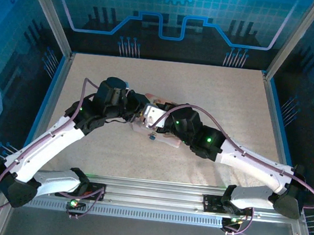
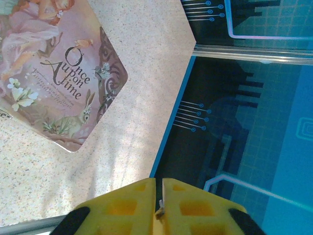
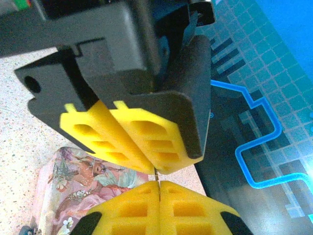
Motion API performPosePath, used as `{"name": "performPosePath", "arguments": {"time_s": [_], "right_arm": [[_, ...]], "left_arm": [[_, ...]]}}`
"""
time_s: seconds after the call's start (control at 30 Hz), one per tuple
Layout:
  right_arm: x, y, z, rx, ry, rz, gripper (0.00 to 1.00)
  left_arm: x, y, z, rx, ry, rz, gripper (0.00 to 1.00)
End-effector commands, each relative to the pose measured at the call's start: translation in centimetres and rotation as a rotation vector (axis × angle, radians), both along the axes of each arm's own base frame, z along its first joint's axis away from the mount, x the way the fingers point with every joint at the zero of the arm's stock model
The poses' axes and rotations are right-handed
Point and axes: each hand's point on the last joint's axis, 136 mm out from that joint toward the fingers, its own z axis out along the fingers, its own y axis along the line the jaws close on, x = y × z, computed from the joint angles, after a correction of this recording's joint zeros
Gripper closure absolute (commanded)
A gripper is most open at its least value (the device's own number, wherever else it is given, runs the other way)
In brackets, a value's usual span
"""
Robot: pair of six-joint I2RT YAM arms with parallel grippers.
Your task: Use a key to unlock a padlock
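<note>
L gripper [image 2: 159, 188] & R gripper [image 3: 160, 186] meet tip-to-tip above the pink illustrated rectangular tin box [image 2: 58, 73] on the speckled beige table [image 2: 146, 58]. R jaws are pressed flat together. A thin dark sliver sticks up from their seam, prob. the tiny thin dark metal key [image 3: 156, 175]. L jaws are narrow, near-closed on the same sliver from above, and a small bit shows in their seam in the L wrist view. So the key sits pinched btwn both tip pairs, off the table. The tiny bluish metal padlock [image 1: 151, 137] is approx. at the tin's near edge, below the grippers; too small to read shackle state.

Handling: key looks light, stiff, smooth, prone to twist or slip. Best held by its head, flat faces against the pads, blade left free for the keyhole. Padlock is light and will likely swing unless braced by its body.
</note>
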Motion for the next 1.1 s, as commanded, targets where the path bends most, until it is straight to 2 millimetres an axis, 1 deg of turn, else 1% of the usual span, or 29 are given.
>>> {"name": "performPosePath", "arguments": {"time_s": [0.0, 0.07, 0.1, 0.23, 0.37, 0.5, 0.6, 0.67, 0.8, 0.9, 0.97, 1.0, 1.07], "right_arm": [[0.0, 0.2, 0.8, 0.019, -0.032, -0.014, 1.00], [0.0, 0.1, 0.8, 0.025, -0.023, -0.019, 0.98], [-0.1, -0.1, 0.9, 0.035, -0.014, -0.021, 0.96], [-0.9, -0.8, 0.8, 0.086, 0.081, 0.004, 0.80], [-2.2, -2.1, 0.9, 0.196, 0.260, 0.057, 0.65], [-3.0, -3.5, 1.4, 0.382, 0.498, 0.131, 0.53], [-2.9, -4.4, 1.8, 0.543, 0.671, 0.170, 0.49], [-2.4, -5.0, 1.9, 0.638, 0.772, 0.179, 0.49], [-1.7, -5.6, 1.9, 0.786, 0.948, 0.221, 0.46], [-1.6, -5.6, 2.2, 0.856, 1.024, 0.274, 0.43], [-1.7, -5.5, 2.9, 0.879, 1.040, 0.307, 0.42], [-1.8, -5.4, 2.5, 0.889, 1.048, 0.321, 0.40], [-2.0, -5.3, 2.8, 0.906, 1.059, 0.343, 0.39]], "left_arm": [[-0.2, -0.2, -0.9, 0.005, 0.020, -0.013, 0.94], [-0.2, -0.1, -0.9, 0.013, 0.009, -0.018, 1.00], [-0.2, -0.1, -0.9, 0.020, 0.000, -0.021, 1.00], [0.2, -0.1, -0.4, 0.052, -0.081, -0.049, 1.00], [0.5, -0.3, 0.7, 0.099, -0.249, -0.107, 1.00], [0.4, -0.6, 2.2, 0.158, -0.449, -0.192, 1.00], [-0.3, -1.3, 3.5, 0.180, -0.586, -0.277, 1.00], [-0.9, -1.9, 4.2, 0.194, -0.657, -0.340, 1.00], [-1.9, -2.9, 5.1, 0.211, -0.746, -0.451, 1.00], [-2.6, -3.4, 5.6, 0.214, -0.797, -0.514, 1.00], [-2.9, -3.6, 5.7, 0.223, -0.820, -0.539, 1.00], [-3.0, -3.6, 5.8, 0.226, -0.830, -0.547, 1.00], [-3.2, -3.6, 5.9, 0.228, -0.843, -0.559, 1.00]]}}
